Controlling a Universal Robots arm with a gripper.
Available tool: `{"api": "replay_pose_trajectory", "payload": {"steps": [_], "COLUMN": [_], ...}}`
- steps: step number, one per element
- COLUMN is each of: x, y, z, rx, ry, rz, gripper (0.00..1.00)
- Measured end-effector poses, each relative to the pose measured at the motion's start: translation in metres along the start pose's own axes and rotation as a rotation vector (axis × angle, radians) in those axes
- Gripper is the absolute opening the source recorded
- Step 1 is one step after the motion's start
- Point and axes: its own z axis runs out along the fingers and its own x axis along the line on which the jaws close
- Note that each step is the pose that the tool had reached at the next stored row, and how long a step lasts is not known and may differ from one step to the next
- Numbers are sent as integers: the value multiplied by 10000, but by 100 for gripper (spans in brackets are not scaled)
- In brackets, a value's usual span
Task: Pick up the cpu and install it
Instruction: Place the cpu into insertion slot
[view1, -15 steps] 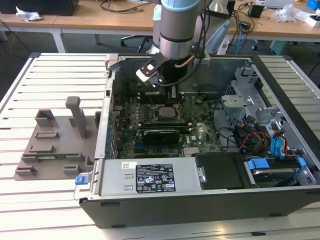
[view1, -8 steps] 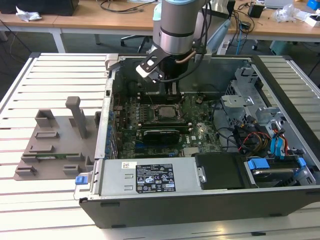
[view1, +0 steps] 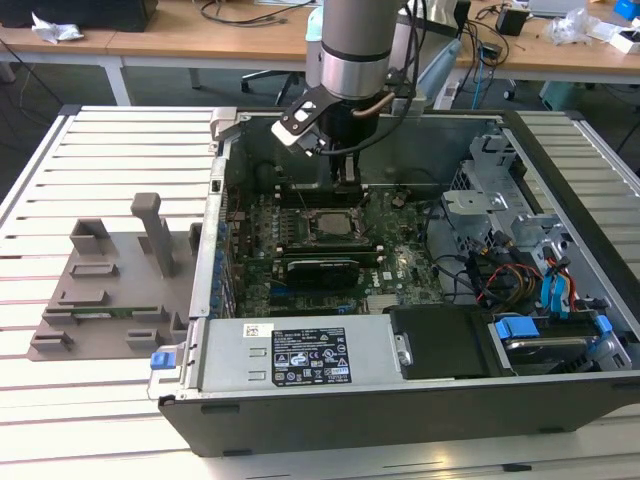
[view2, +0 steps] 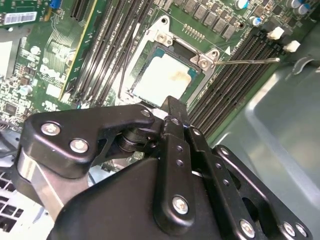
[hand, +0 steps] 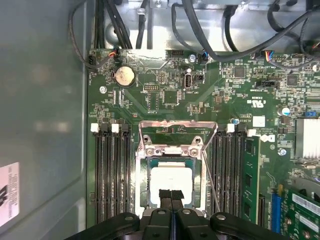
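Fingertips (hand: 165, 195) pinched together, gripper (hand: 171, 194) poised right over the cpu (hand: 170, 177) seated in its socket (hand: 170, 150), centre of the exterior view.

The cpu (view1: 328, 222) is a small, thin square chip lying flat just above the centre of the exterior view, seated in the metal-framed socket (view1: 352, 222) on the green motherboard (view1: 400, 262). In both wrist views the cpu (view2: 162, 80) (hand: 171, 177) has a pale silvery top; the second wrist view shows a faint tan smudge on it.
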Motion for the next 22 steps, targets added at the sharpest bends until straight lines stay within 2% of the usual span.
{"api": "replay_pose_trajectory", "payload": {"steps": [5, 13, 16, 19, 22], "x": [-2, -3, -3, -4, -5], "y": [1, 1, 2, 3, 3], "z": [-196, -266, -343, -484, -524], "rx": [1, 1, 0, 0, -1], "ry": [-1, -2, 0, -1, 2], "rz": [0, 0, 1, 0, 0], "gripper": [11, 11, 11, 11, 11]}}
